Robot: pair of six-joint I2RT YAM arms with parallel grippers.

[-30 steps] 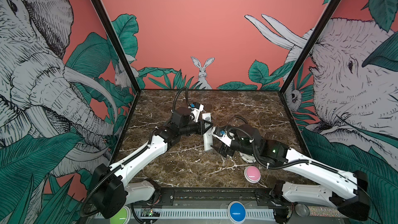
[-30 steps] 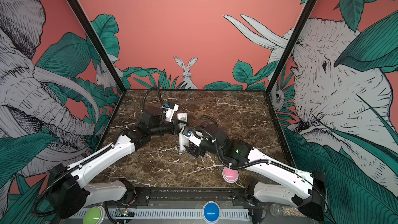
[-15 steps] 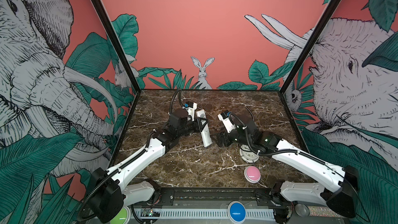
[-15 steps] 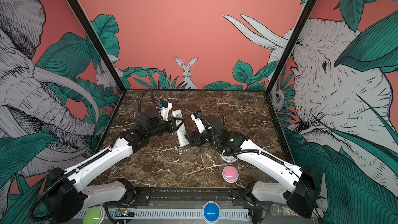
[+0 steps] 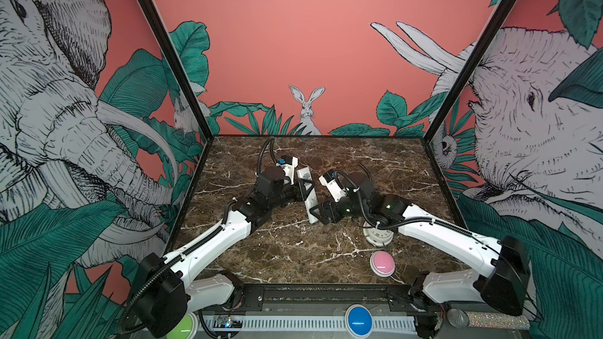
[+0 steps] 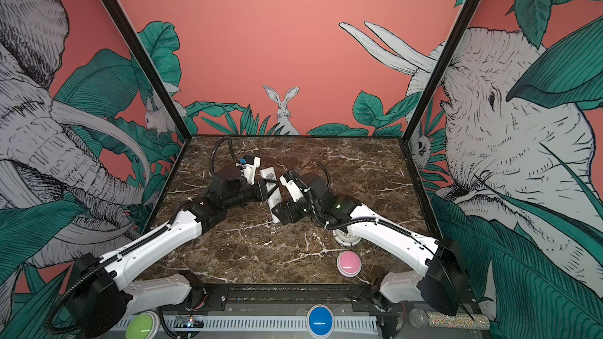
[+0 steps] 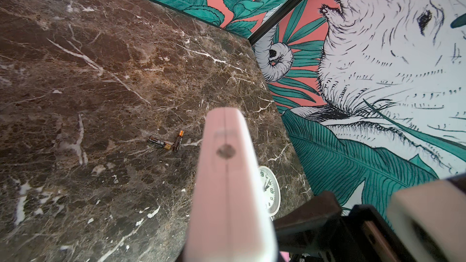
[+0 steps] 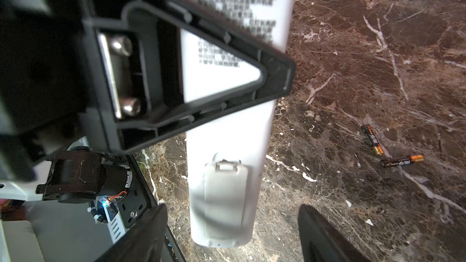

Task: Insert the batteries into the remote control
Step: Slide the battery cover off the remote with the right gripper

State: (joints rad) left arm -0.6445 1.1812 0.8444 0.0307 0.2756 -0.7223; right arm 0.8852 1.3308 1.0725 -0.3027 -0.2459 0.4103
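The left tool (image 5: 305, 190) grips the remote control (image 5: 312, 210) from 9 o'clock, at mid-desk (image 5: 277, 256), back side up. The right tool (image 8: 232, 233), spread wide, flanks its 6 o'clock end. We'd press the battery cover (image 8: 224, 192) latch, then slide it off squarely. We cannot read the blurred sticker (image 8: 252, 21) print.

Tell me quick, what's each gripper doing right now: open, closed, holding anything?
Left gripper: closed on the remote control.
Right gripper: open, jaws on either side of the remote control's battery-cover end, gripping nothing.
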